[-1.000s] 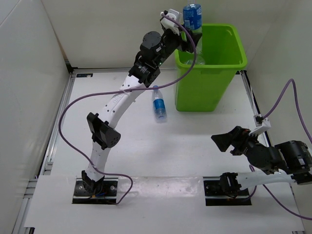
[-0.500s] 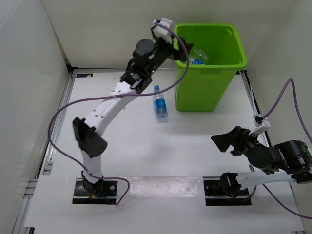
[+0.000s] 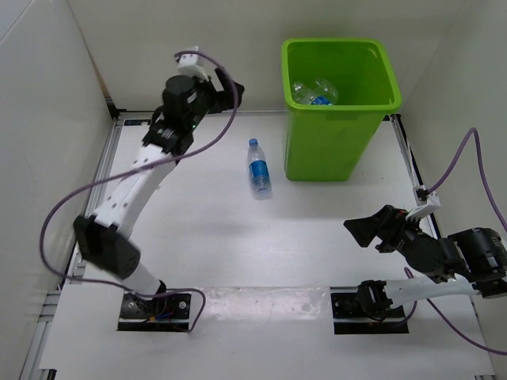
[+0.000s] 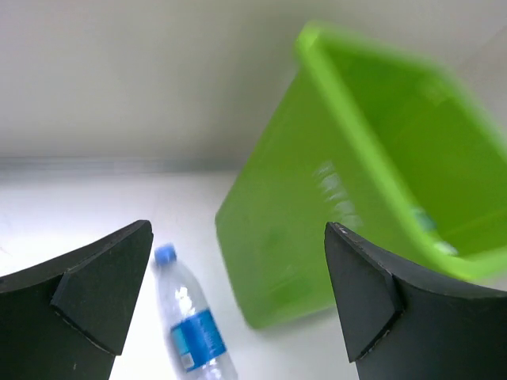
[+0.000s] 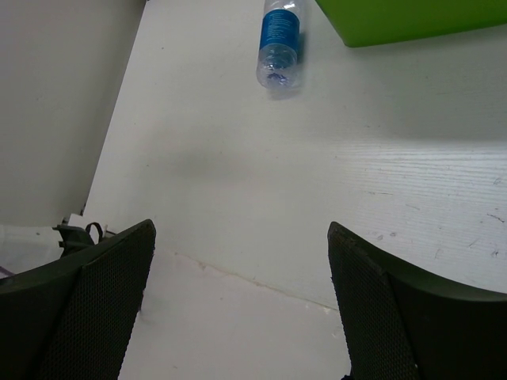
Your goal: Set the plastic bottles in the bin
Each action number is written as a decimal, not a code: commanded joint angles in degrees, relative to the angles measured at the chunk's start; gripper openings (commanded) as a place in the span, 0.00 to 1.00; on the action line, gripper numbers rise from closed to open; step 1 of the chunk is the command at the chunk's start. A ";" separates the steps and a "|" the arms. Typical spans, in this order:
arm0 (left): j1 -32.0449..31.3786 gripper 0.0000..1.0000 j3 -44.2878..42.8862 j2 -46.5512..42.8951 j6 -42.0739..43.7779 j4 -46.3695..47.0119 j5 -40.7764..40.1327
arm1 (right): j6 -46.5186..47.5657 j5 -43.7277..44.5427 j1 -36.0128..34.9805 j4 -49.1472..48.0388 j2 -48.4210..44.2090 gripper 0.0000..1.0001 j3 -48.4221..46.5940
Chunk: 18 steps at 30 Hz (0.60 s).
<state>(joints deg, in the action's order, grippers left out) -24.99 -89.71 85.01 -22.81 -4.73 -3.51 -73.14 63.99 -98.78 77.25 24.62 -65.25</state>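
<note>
The lime-green bin (image 3: 337, 146) stands at the back right of the table, with clear bottles (image 3: 315, 91) lying inside, one with a blue label. One blue-labelled, blue-capped bottle (image 3: 258, 169) lies on the table just left of the bin; it also shows in the left wrist view (image 4: 192, 334) and the right wrist view (image 5: 279, 39). My left gripper (image 3: 227, 91) is open and empty, raised at the back, left of the bin (image 4: 348, 206). My right gripper (image 3: 361, 231) is open and empty, raised at the front right.
White walls close the table on the left, back and right. A metal rail (image 3: 95, 198) runs along the left edge. Purple cables (image 3: 103, 186) trail from both arms. A raised white strip (image 3: 261, 305) crosses the front by the arm bases.
My left gripper held a blue-labelled bottle above the bin, let it drop inside, then swung left and away from the bin, now empty. The right arm has not moved.
</note>
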 commanded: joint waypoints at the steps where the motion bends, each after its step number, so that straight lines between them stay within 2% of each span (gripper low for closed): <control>1: 2.66 1.00 -7.46 15.21 -5.39 -18.01 8.05 | -1.30 2.19 -0.62 17.05 -0.71 0.90 -0.40; 3: 3.02 1.00 -11.78 19.29 -6.46 -23.27 10.61 | -1.30 2.11 -0.45 17.23 -0.80 0.90 -0.23; 6: 2.93 1.00 -15.22 26.77 -7.16 -25.93 14.05 | -1.47 2.02 -0.27 17.05 -0.89 0.90 -0.40; 10: 2.67 1.00 -16.02 31.88 -6.99 -28.05 11.42 | -1.47 1.93 -0.53 17.05 -1.07 0.90 -0.40; 18: 0.91 1.00 -19.01 39.09 -4.88 -31.30 11.51 | -1.39 2.02 -0.71 17.05 -0.98 0.90 -0.31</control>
<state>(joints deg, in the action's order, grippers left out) -22.98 -105.73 124.46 -28.64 -34.89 7.16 -73.17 63.99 -98.89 77.25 24.21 -65.25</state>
